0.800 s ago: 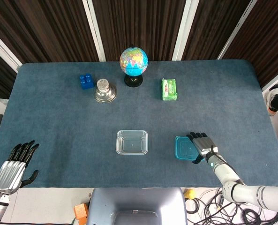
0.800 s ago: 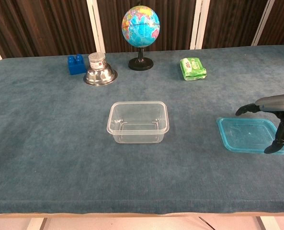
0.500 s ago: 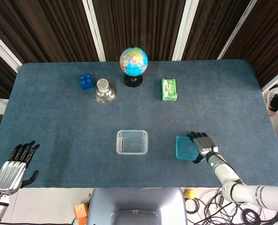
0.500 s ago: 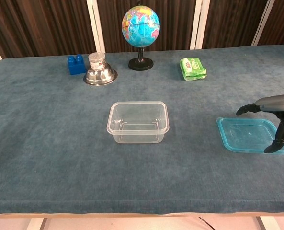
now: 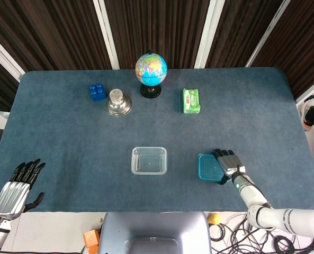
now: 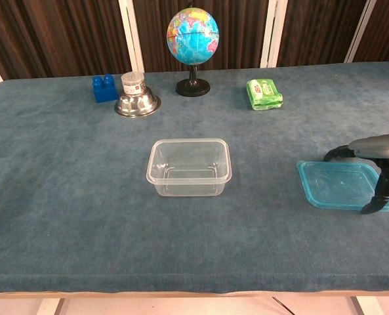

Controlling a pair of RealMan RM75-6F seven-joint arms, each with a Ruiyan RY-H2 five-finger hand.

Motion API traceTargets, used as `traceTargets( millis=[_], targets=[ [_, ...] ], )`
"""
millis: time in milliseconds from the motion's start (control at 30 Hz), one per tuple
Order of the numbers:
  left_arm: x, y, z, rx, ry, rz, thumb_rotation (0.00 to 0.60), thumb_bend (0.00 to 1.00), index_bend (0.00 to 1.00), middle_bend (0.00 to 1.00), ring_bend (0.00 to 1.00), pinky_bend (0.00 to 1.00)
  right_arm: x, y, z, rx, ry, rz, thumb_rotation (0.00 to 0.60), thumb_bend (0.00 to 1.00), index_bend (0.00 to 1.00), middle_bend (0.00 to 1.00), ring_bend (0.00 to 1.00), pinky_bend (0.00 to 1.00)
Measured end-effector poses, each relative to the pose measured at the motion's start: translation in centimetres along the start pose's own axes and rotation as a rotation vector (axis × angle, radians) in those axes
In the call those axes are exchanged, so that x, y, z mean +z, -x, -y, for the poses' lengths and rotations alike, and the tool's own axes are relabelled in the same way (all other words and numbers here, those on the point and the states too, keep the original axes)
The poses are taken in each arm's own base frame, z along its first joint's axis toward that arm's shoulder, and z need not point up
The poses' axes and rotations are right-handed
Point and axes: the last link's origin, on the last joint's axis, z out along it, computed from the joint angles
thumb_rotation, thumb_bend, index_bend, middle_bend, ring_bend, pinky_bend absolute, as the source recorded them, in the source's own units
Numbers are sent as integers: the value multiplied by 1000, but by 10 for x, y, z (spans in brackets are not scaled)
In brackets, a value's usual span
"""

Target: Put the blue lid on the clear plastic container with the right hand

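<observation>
Hovering over blue lid [image 6: 338, 184] — right hand [image 5: 226, 166]; left hand [image 5: 18, 185] head-view only

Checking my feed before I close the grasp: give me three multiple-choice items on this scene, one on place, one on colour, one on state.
1. Where does the blue lid lie?
A. On the container
B. On the table, right of the clear plastic container
C. Beside the globe

2. What colour is the packet near the globe?
A. Green
B. Red
C. Yellow

3. What is in the container?
A. The lid
B. A block
C. Nothing

Answers: 1 B, the lid lies flat under the right hand. 2 A, its wrapper is green. 3 C, the bottom shows bare.
</observation>
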Motion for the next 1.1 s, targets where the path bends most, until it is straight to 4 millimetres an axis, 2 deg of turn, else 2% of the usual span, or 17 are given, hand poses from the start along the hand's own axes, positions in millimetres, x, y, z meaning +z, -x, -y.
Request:
traceTargets(
  millis=[67,200,300,400,500,800,1100],
  targets=[
    [1,0,0,0,0,1,600,347,0,0,0,0,1,1,0,3,4,-2,600,74,162,0,0,0],
    [1,0,-1,-1,1,0,600,347,0,0,0,0,3,2,0,3,6,-12,600,72,390,7,0,0],
    [0,0,0,-3,1,-2,600,347,0,0,0,0,4,2,0,3,7,-27,600,71,517,75,0,0],
    [0,-1,0,-6,0,-5,600,347,0,0,0,0,4,0,0,5,7,-55,600,72,612,151,0,0],
    [0,-1,1,-8,0,-8,600,347,0,0,0,0,3,-2,-1,14,7,-85,600,71,679,186,0,0],
    [-1,-2,1,-11,2,-12,600,346,0,0,0,0,-2,-7,-6,37,4,-136,600,71,725,251,43,3],
    [0,-1,1,-10,1,-11,600,346,0,0,0,0,-10,-16,3,67,-65,-214,600,72,774,315,106,78]
  ],
)
